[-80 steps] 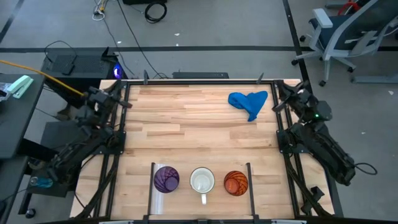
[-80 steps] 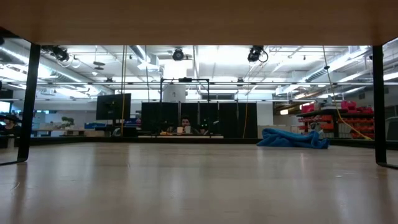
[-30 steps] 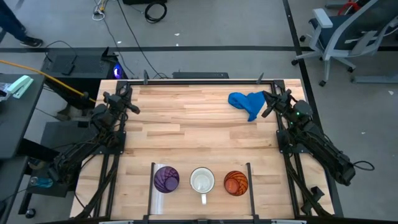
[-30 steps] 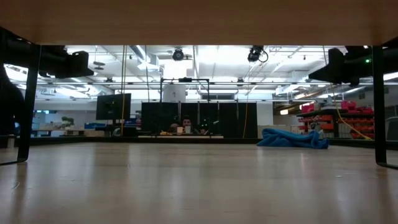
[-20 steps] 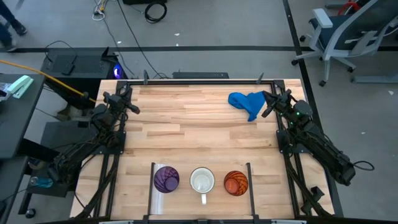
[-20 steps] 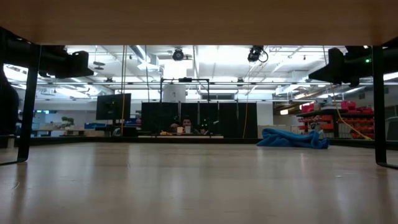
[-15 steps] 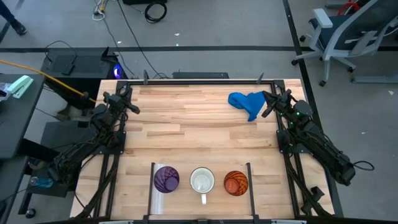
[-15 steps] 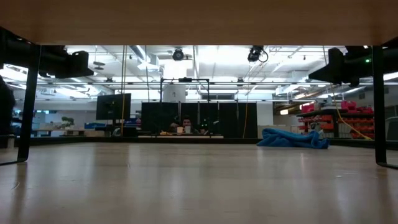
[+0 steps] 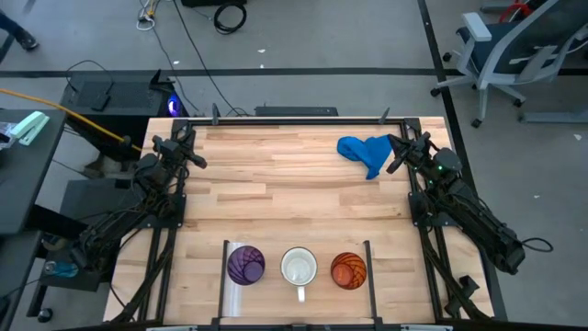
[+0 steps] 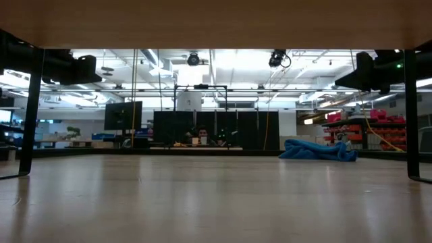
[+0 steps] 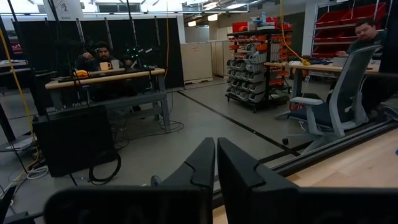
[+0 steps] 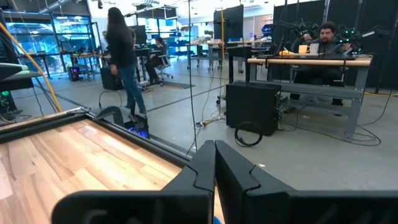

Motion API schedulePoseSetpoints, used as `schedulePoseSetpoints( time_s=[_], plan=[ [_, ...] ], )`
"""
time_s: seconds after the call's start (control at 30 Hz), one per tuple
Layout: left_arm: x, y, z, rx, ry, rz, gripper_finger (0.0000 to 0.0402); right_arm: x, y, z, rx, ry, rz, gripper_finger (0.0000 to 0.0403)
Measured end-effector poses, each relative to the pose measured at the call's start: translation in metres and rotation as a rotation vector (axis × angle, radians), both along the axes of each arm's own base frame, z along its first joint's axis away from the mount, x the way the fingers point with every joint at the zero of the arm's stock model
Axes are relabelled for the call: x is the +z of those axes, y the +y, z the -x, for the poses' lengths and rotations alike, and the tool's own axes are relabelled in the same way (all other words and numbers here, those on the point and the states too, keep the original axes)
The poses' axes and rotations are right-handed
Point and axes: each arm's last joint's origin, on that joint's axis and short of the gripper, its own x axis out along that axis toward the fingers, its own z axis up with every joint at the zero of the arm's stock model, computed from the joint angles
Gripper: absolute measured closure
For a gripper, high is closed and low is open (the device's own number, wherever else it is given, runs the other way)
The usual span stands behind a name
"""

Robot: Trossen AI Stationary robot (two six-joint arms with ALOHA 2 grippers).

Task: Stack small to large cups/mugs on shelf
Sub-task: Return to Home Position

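Three cups stand upright in a row on the shelf (image 9: 367, 267) at the table's near edge: a purple patterned cup (image 9: 245, 265), a white mug (image 9: 299, 268) with its handle toward the near edge, and an orange patterned cup (image 9: 348, 270). My left gripper (image 9: 190, 147) is shut and empty, above the table's far left. My right gripper (image 9: 397, 152) is shut and empty at the far right, beside the blue cloth (image 9: 367, 150). The wrist views show each pair of fingers closed together, left (image 11: 215, 163) and right (image 12: 214, 163).
The blue cloth lies crumpled at the far right of the table and also shows in the low view (image 10: 317, 150). A thin dark post bounds the shelf on each side, and a pale strip lies flat inside the left one. People sit and walk in the room beyond the table.
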Motion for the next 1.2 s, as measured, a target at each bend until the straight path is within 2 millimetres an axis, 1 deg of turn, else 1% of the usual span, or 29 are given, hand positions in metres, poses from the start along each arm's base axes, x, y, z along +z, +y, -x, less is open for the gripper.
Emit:
schedulePoseSetpoints(
  time_s=[0.23,0.6,0.97,1.2],
  plan=[
    [0.0001,0.0000,0.0000,0.000,0.000,0.000,0.0383,0.0000,0.0000,0.0000,0.000,0.000,0.000,0.0386],
    [0.0001,0.0000,0.0000,0.000,0.000,0.000,0.0369,0.0000,0.0000,0.0000,0.000,0.000,0.000,0.0386],
    [0.0001,0.0000,0.0000,0.000,0.000,0.000,0.0383,0.0000,0.0000,0.0000,0.000,0.000,0.000,0.0386],
    [0.0001,0.0000,0.0000,0.000,0.000,-0.001,0.0374,0.0000,0.0000,0.0000,0.000,0.000,0.000,0.0386]
  ],
)
